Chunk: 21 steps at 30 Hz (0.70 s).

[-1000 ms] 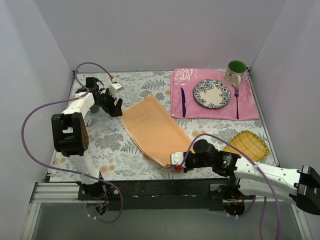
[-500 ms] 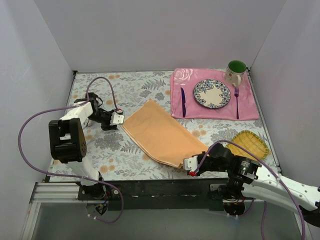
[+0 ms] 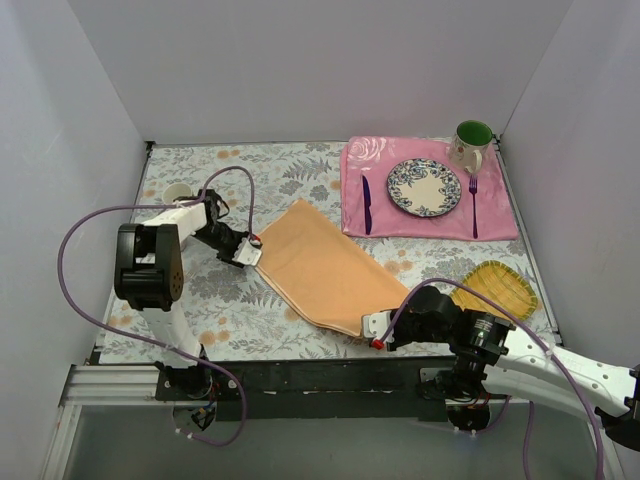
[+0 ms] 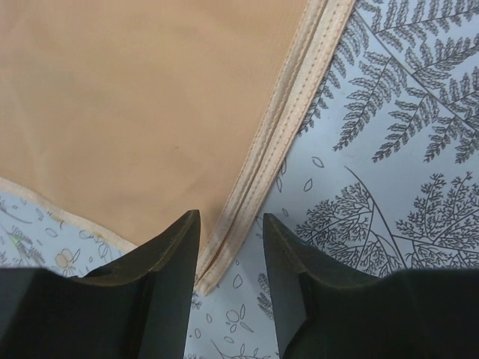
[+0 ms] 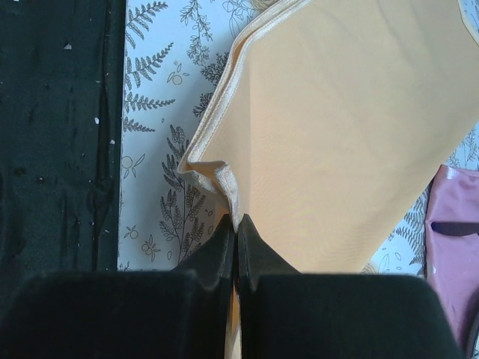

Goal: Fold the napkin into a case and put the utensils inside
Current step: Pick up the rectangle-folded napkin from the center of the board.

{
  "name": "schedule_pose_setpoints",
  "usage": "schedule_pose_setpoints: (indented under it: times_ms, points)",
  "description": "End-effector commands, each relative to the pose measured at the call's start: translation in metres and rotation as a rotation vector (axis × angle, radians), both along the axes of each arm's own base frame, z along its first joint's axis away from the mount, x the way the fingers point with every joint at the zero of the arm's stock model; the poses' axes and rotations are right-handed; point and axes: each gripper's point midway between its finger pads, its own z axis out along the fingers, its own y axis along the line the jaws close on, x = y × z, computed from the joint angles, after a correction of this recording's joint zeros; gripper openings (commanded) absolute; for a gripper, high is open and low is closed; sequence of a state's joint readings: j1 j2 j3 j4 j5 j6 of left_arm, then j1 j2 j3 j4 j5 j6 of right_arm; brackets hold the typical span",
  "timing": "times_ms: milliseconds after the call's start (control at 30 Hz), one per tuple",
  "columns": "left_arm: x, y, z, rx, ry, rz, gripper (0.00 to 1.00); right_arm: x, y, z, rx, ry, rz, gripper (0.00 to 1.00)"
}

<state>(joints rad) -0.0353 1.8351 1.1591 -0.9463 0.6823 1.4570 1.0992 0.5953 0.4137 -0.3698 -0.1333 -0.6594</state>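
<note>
While my right gripper (image 5: 236, 224) is pinched tight on the near corner of the napkin (image 3: 320, 265), my left gripper (image 4: 230, 224) stands at the cloth's left corner with its jaws apart. One finger is over the orange face and the other over the patterned table (image 3: 200, 290), with the stitched hem running up between them. The napkin lies as a long doubled rectangle, slanting across the table from beside my left arm down toward my right. Its far end is near the pink placemat (image 3: 500, 228), apart from the knife (image 3: 366, 204) and fork (image 3: 473, 205) lying on either side of the plate (image 3: 425, 187) there.

I judge the step in hand to be taking hold of this left corner, so that both ends can be lifted for the next fold. To do it well I should go low enough that one finger slides under both layers of the hem, not just the top one. I should then close squarely on the corner rather than on a single edge. My right pinch puckers the cloth a little at its corner, so both arms should rise together and evenly with the edge between them taut. Otherwise the fold will come out skewed and too crooked to hold the knife and fork.
</note>
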Motion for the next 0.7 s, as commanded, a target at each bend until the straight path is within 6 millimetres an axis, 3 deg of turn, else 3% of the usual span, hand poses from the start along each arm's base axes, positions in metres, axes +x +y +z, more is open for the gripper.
schedule_pose_setpoints:
  times_ms: [0,100,367,467,633,667]
  points:
    - [-0.001,0.002,-0.005,0.063,-0.014,-0.096,0.38,0.006,0.005,0.019,0.043,-0.028,-0.016,0.01]
    - [-0.001,0.008,-0.018,0.106,0.021,-0.105,0.34,0.007,0.005,0.019,0.047,-0.024,-0.021,0.01]
    - [0.007,0.007,-0.037,0.152,0.057,-0.083,0.08,0.016,0.012,0.031,0.076,-0.028,-0.067,0.01]
    - [0.006,-0.001,-0.032,0.12,0.068,-0.057,0.0,0.023,0.014,0.04,0.091,-0.039,-0.095,0.01]
    - [0.007,-0.012,-0.009,0.054,0.068,0.019,0.0,0.03,0.017,0.059,0.125,-0.059,-0.116,0.01]
    - [0.005,-0.011,-0.007,0.057,0.069,0.025,0.04,0.03,0.017,0.06,0.127,-0.058,-0.119,0.01]
